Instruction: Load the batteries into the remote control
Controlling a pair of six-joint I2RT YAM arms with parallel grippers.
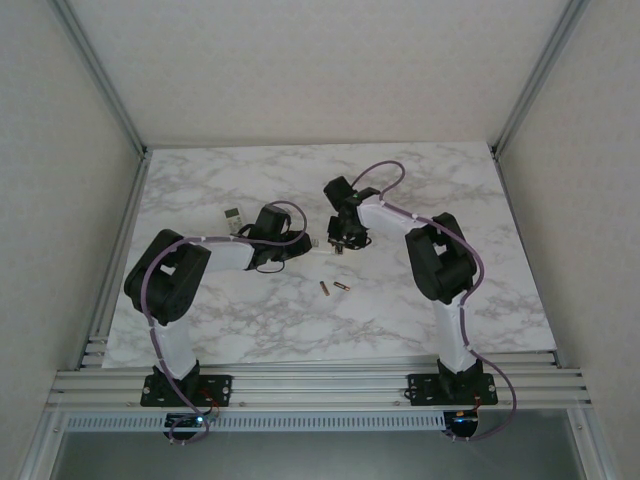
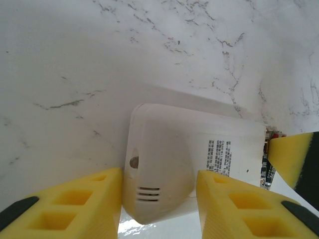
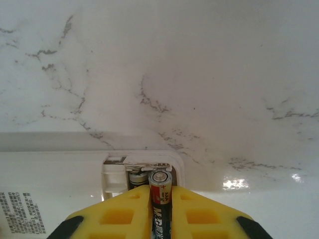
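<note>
Two loose batteries (image 1: pixel 324 289) lie close together on the white, grey-veined marble table (image 1: pixel 450 200) in the top view, near its middle and just on the arm-base side of the grippers. Pale walls (image 1: pixel 300 60) close the table in on three sides, and aluminium rails (image 1: pixel 320 385) run along its near edge. The far strip and the right side of the marble offer open room. The left gripper (image 1: pixel 300 243) and right gripper (image 1: pixel 343 240) meet tip to tip at the centre, with the remote control (image 1: pixel 312 242) a small white sliver between them. A small pale rectangular object (image 1: pixel 233 216) lies just beyond the left wrist.

From the left wrist, the remote control (image 2: pixel 199 159) lies flat on the marble with its printed label up. Its rounded end is between the left gripper's (image 2: pixel 158 199) yellow fingers (image 2: pixel 75 204), one at that end and the other over its back. A yellow finger of the right gripper shows at the remote's far end.

From the right wrist, the right gripper (image 3: pixel 160 209) pinches a battery (image 3: pixel 160 194), dark with red and gold, held lengthwise. Its tip is at the open battery compartment (image 3: pixel 119 169) at the remote's end, where another cell (image 3: pixel 135 177) already sits. Open marble stretches beyond.
</note>
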